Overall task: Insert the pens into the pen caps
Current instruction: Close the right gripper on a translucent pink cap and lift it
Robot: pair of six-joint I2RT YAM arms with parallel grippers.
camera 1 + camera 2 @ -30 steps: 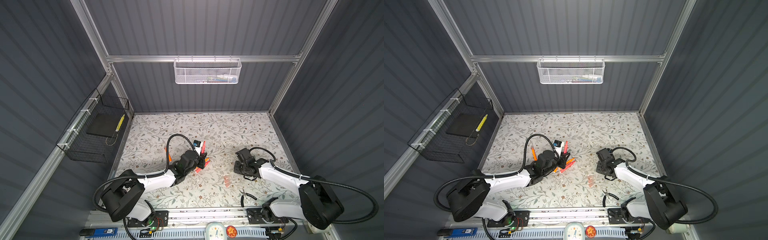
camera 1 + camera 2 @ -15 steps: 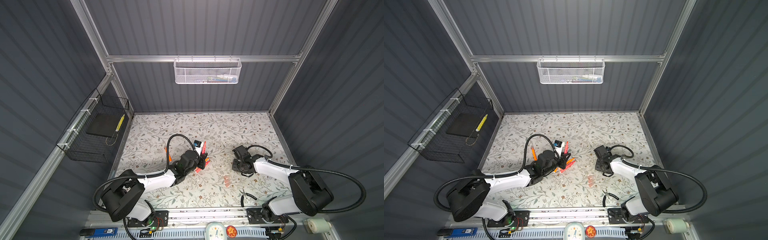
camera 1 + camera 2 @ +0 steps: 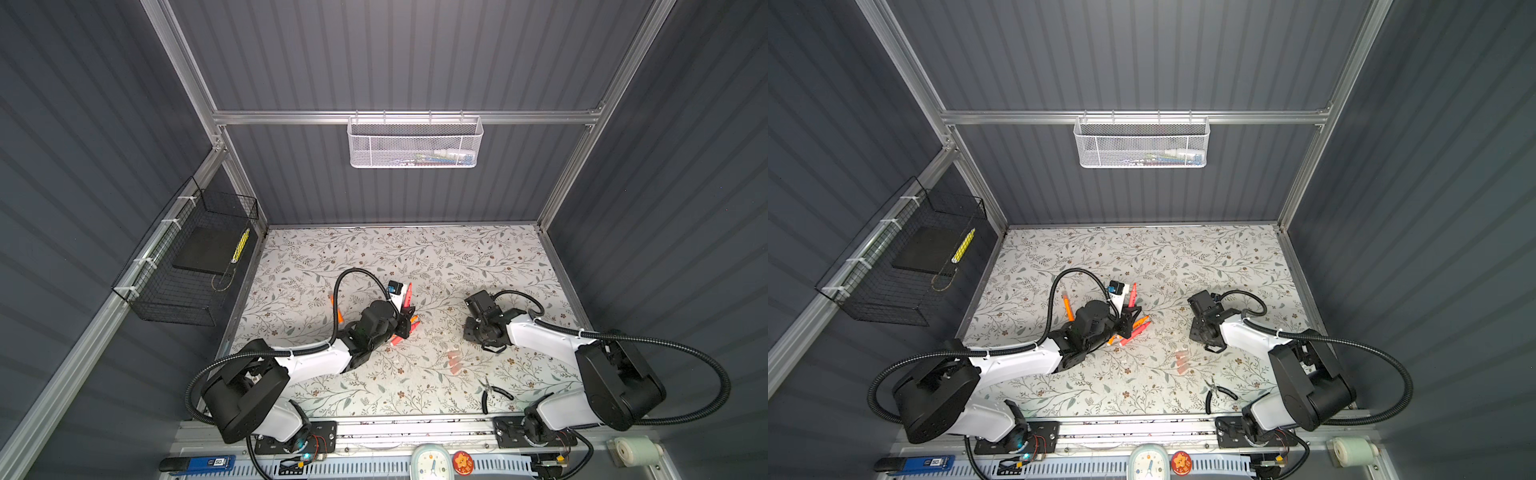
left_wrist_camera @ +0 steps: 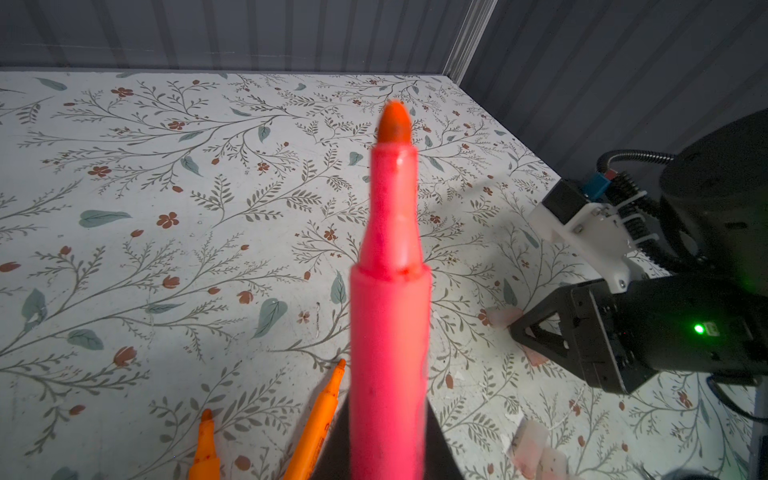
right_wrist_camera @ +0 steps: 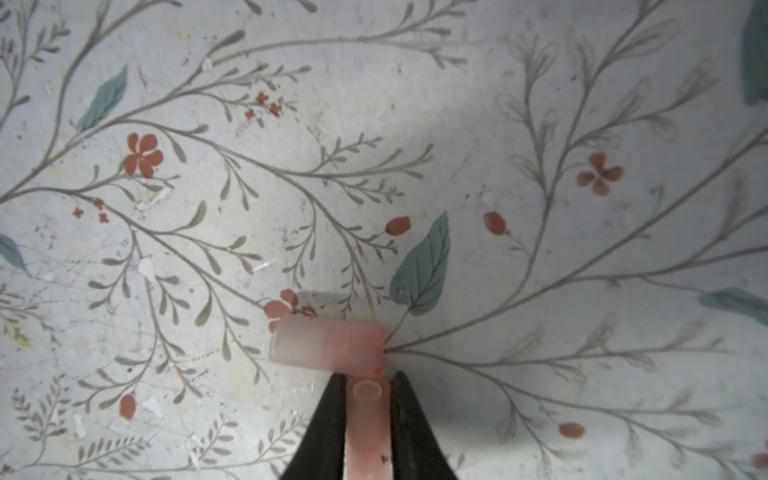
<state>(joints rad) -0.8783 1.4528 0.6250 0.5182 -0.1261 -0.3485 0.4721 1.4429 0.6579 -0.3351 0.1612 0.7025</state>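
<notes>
Top views: L arm stretched low from front rail toward middle of mat. L gripper was clamped on pink pen, whose long axis ran on from the gripper toward back wall, nib end far. One orange pen lay alone left of the wrist, axis also near-to-far. Other pens lay heaped just beside the gripper. R arm: from front-right, elbow bent, wrist tipped so R gripper pointed down at mat; jaws not visible here. More caps lay betw. the arms, toward front; pliers nearer front edge.

L wrist: pink pen filled centre, nib aimed at back wall nr right corner. Dark fingers hugged barrel on both sides. 2 orange pens lay on mat alongside, nibs far too.

R wrist: fingers pressed on both sides of a cap, axis in line w/ fingers, open mouth facing outward past fingertips. A loose cap lay flat just beyond the tips, axis crosswise; touching or not, couldn't tell.
</notes>
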